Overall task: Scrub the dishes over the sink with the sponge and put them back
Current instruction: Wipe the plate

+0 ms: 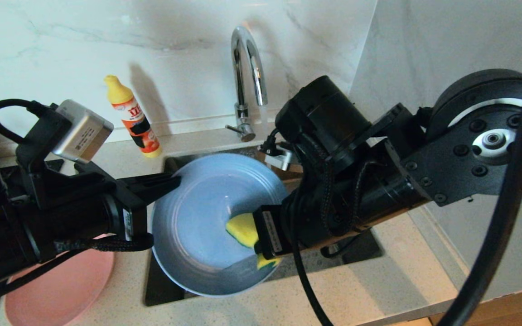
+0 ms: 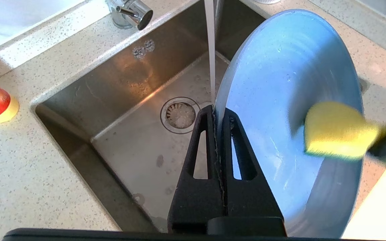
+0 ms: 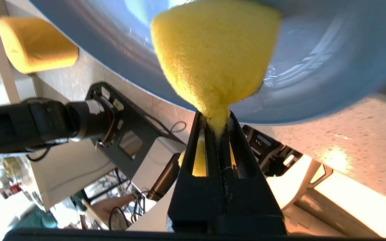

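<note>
head view: left gripper [image 1: 170, 183] pinches blue plate [image 1: 197, 217] rim; right gripper [image 1: 261, 237] clamps sponge [image 1: 242, 228].

The tilted blue plate [image 1: 206, 222] is blocking most of the sink [image 2: 119, 110] opening, leaving room only behind it, where the tap [image 1: 247, 68] is arching overhead (water running). The detergent bottle [image 1: 133, 117] and pink plate [image 1: 61, 290] are crowding the left counter.
</note>
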You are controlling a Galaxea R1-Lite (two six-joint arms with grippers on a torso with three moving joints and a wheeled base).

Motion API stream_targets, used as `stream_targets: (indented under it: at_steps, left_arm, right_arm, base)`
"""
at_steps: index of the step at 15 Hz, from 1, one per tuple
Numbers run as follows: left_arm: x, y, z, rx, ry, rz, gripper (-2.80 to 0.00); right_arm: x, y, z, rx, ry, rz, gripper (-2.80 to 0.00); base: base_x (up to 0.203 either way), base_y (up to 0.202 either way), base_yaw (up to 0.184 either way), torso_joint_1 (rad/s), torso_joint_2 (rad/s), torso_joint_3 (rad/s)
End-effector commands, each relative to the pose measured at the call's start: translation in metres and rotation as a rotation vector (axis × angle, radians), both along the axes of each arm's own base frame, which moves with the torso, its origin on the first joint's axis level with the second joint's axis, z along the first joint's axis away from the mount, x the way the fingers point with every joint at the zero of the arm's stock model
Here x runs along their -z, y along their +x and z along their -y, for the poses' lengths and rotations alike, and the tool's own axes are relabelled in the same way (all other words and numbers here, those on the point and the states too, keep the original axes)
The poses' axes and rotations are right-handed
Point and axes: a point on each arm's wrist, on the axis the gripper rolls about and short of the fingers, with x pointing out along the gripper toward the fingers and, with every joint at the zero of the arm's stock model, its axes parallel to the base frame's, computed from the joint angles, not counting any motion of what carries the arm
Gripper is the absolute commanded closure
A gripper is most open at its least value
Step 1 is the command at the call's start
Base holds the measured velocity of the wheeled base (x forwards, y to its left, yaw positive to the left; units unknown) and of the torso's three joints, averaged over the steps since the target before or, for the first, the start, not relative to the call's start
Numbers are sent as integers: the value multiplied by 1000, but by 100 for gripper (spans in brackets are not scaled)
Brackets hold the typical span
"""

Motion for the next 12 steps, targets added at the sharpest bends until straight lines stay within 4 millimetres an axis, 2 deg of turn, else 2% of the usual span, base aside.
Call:
stream_targets:
  at_steps: [1,7,12]
  left_arm:
    - [-1,3,2,-1,-7,-3,0]
    - [3,2,1,-4,-14,-22,0]
    - [8,1,1,-5,-8,-38,0]
  right_arm:
    - [11,-5,-15,-34,-25,-19,0]
    - [17,-26,-33,-109,-37,-25,0]
    - [1,-40,-40,-151,19,-1,0]
  base:
    - [0,0,0,0,0,0]
    - [0,0,0,0,0,0]
    - [0,0,0,0,0,0]
